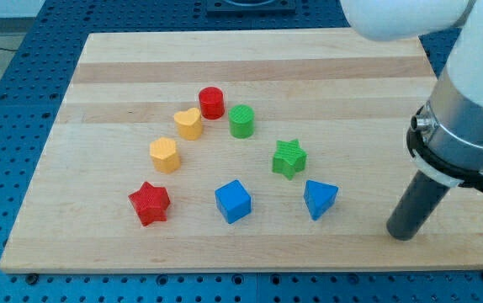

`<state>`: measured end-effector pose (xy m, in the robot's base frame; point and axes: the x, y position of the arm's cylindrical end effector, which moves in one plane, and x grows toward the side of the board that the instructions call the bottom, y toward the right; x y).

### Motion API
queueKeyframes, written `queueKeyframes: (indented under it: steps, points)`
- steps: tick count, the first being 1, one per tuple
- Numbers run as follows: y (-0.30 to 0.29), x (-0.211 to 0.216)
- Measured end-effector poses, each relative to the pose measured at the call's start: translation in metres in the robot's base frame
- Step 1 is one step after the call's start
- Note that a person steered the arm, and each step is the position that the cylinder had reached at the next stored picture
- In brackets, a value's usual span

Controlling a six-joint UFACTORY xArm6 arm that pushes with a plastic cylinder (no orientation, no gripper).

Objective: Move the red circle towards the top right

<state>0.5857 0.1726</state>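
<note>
My tip (403, 236) rests on the board (98, 244) near the view's bottom right corner, well to the right of every block. The arm carries no claw, only the dark rod, so there is nothing to be apart, together or clamped; the rod touches no block.

Taking the red circle (212, 103) as the landmark: it sits at the top of the cluster, left of the board's middle, and stands upright. My tip is far below it and far to its right.

Nearest the view's bottom lie three blocks in a loose row, all well below the circle. The red star (149, 203) is below and to its left, the blue cube (232, 201) is almost straight below it, and the blue triangle (320, 199) is below and to its right; that triangle is the block closest to my tip, though still apart from it.

Farther up, the green star (289, 158) sits below and right of the circle, and the yellow hexagon (164, 155) sits below and left of it.

Closest to the circle are the yellow heart (188, 123), just beside it at lower left, and the green cylinder (241, 121), just beside it at lower right. I cannot tell whether either touches it.
</note>
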Motion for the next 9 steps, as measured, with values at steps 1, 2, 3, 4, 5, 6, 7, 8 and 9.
queueKeyframes:
  steps: [1,2,3,4,5,6,7,8,9]
  points:
    - [-0.005,-0.001]
    - [-0.018,-0.011]
    - [-0.03,-0.031]
    - [-0.035,-0.042]
    - [-0.035,-0.062]
    - [-0.042,-0.113]
    - [-0.093,-0.168]
    - [-0.137,-0.205]
    - [-0.138,-0.213]
